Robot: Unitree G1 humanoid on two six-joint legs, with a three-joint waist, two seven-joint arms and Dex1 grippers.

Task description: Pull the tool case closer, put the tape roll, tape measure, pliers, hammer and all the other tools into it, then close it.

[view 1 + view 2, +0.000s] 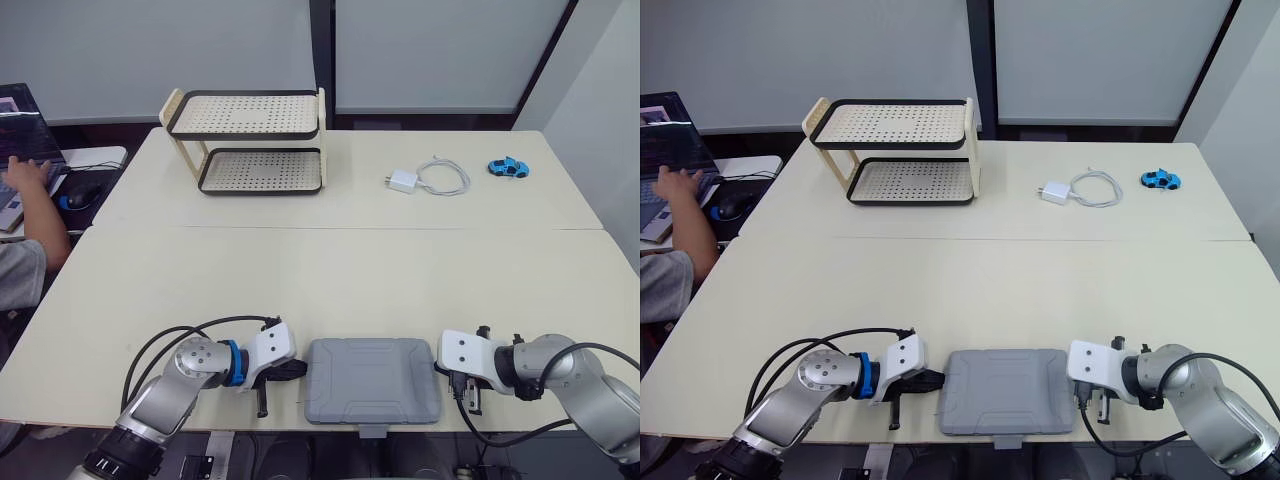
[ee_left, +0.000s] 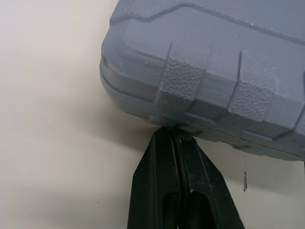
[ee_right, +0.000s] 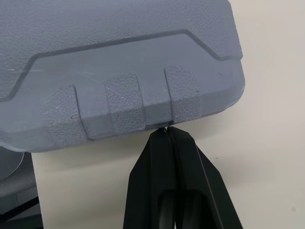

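A grey plastic tool case lies closed at the table's near edge, its latch hanging over the edge. My left gripper is at the case's left side, shut, its fingertips touching the case's lower seam. My right gripper is at the case's right side, also shut, with its fingertips against the case wall. Neither gripper holds anything.
A two-tier perforated rack stands at the far left of the table. A white charger with cable and a blue toy car lie at the far right. A person's arm is at a laptop on the left.
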